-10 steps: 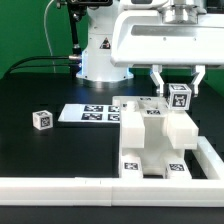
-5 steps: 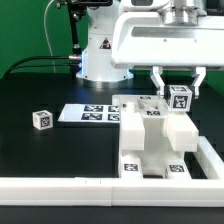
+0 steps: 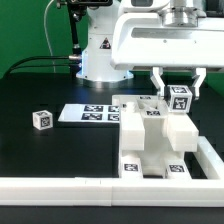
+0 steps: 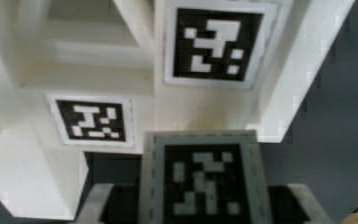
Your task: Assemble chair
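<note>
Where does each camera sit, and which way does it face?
Exterior view: off the arm, raised beside the table, facing the arm across the chair; arm and gripper show.
Wrist view: on the wrist, looking down at the chair; only the gripper shows.
Shared: the chair and the tagged part the gripper holds.

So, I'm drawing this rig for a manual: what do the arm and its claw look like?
The arm is glossy white with rounded housings and small dark marks on its base. Black cables lead to its base. The claw has a wide, boxy white body and two short white fingers.
</note>
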